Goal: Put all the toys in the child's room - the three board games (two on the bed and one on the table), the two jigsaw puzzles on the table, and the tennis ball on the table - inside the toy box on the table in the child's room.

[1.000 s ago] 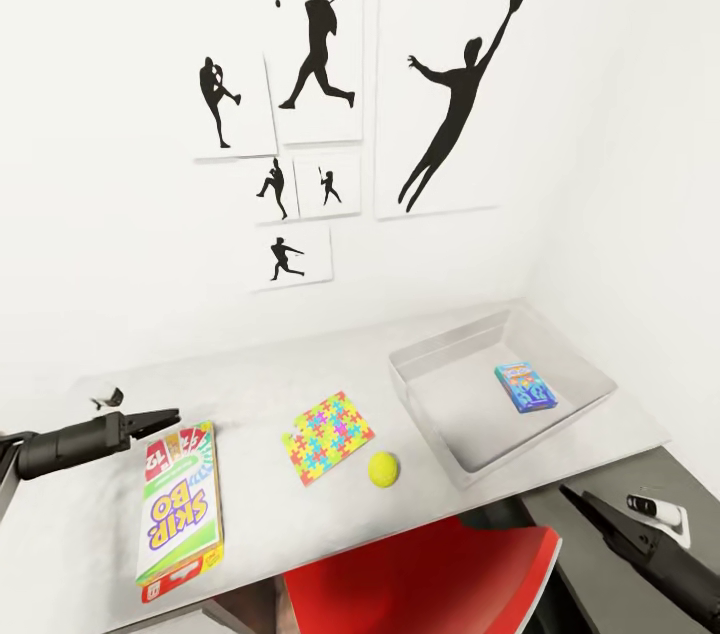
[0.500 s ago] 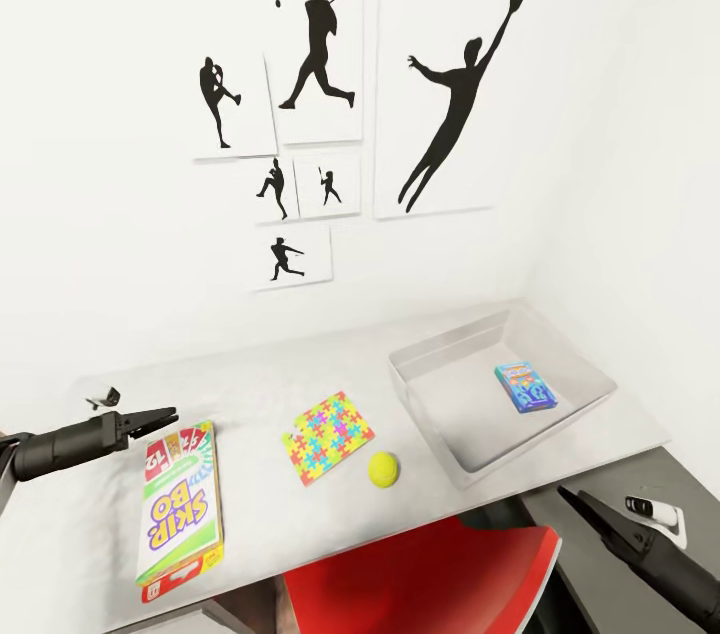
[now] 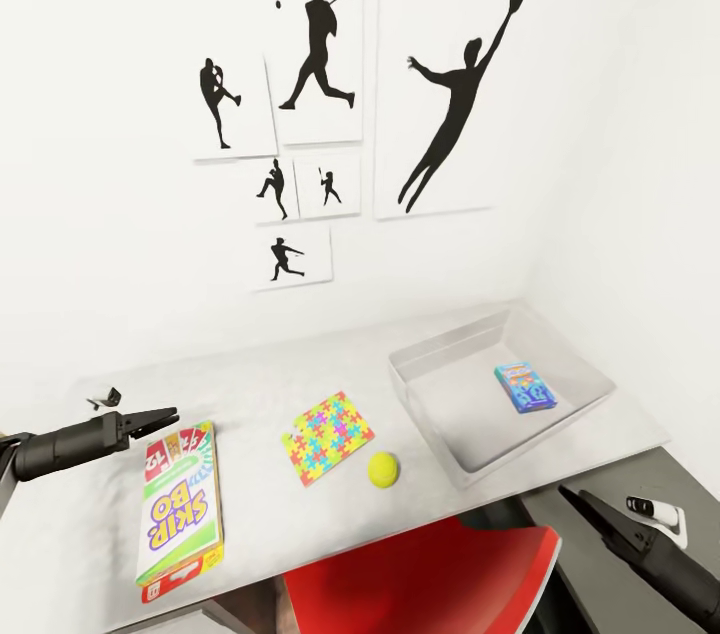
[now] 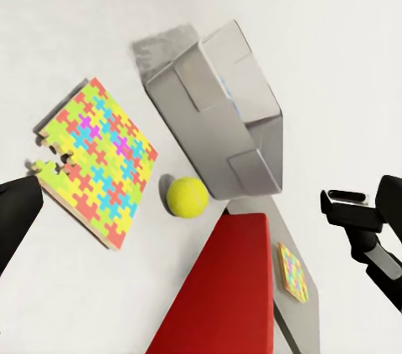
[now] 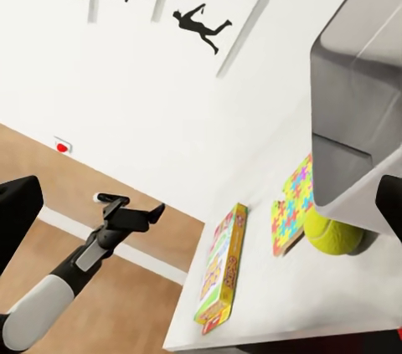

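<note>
Surveying from the head view: a grey tabletop (image 3: 260, 369) carries a green-and-red Skip-Bo board game box (image 3: 180, 511), a flat multicoloured jigsaw puzzle (image 3: 328, 436), a yellow-green tennis ball (image 3: 383, 469) and an open grey toy box (image 3: 500, 394) with a small blue game box (image 3: 525, 386) inside. The left gripper (image 3: 160, 416) hovers just beside the Skip-Bo box's far end, jaws wide apart, empty; that box's long axis runs away from the robot. The right gripper (image 3: 575, 497) hangs low off the table's near edge, jaw gap unclear.

Left wrist view: the puzzle (image 4: 94, 161), ball (image 4: 187, 197) and toy box (image 4: 219, 107) lie ahead, with a second jigsaw (image 4: 292, 272) below beside a red chair (image 4: 219, 295).

Right wrist view: black fingers (image 5: 17, 212) stand wide apart, empty; the ball (image 5: 333, 233) sits nearest, touching nothing, so the right arm looks better placed for it.
</note>
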Available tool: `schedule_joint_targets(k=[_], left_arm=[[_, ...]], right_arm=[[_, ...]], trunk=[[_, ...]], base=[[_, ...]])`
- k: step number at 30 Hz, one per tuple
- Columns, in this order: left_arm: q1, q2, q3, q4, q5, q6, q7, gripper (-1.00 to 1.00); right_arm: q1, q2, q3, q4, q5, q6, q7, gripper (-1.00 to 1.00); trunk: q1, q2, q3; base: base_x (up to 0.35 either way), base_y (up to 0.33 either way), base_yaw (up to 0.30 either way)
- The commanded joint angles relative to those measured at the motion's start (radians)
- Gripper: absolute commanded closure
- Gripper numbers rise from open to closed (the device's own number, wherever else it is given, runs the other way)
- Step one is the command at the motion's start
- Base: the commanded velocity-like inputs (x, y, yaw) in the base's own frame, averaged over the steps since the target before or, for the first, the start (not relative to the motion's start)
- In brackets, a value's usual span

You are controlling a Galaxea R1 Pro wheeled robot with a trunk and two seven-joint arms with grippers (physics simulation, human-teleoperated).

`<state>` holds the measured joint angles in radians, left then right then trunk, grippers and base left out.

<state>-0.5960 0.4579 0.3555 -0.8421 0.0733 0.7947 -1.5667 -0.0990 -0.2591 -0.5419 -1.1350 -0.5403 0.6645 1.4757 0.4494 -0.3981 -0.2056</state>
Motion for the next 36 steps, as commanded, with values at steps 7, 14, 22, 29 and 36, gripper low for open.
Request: schedule_joint_targets(k=[7, 14, 22, 29, 36], left_arm=[[-0.001, 0.002, 0.000, 0.000, -0.002, 0.010, -0.004, -1.00], [-0.001, 0.002, 0.000, 0.000, -0.003, 0.009, -0.004, -1.00], [0.001, 0.003, 0.000, 0.000, -0.003, 0.009, -0.004, -1.00], [0.001, 0.004, 0.001, 0.000, -0.003, 0.009, -0.004, -1.00], [0.001, 0.004, 0.003, 0.000, -0.003, 0.009, -0.004, -1.00]], right_arm=[[0.001, 0.000, -0.001, 0.000, -0.004, 0.010, 0.006, -1.00], [0.001, -0.001, -0.002, 0.002, -0.005, 0.010, 0.009, -1.00], [0.001, -0.001, -0.003, 0.003, -0.006, 0.012, 0.010, -1.00], [0.001, 0.000, -0.002, 0.003, -0.006, 0.012, 0.008, -1.00], [0.001, 0.000, -0.002, 0.003, -0.006, 0.012, 0.007, -1.00]], trunk=[[0.001, -0.002, 0.007], [0.001, -0.002, 0.018], [0.001, -0.002, 0.030], [0.001, -0.002, 0.040], [0.001, -0.002, 0.050]], base=[[-0.020, 0.000, -0.076], [-0.148, 0.043, -0.109], [-0.103, 0.041, -0.156], [-0.086, 0.082, -0.191], [-0.157, 0.164, -0.203]])
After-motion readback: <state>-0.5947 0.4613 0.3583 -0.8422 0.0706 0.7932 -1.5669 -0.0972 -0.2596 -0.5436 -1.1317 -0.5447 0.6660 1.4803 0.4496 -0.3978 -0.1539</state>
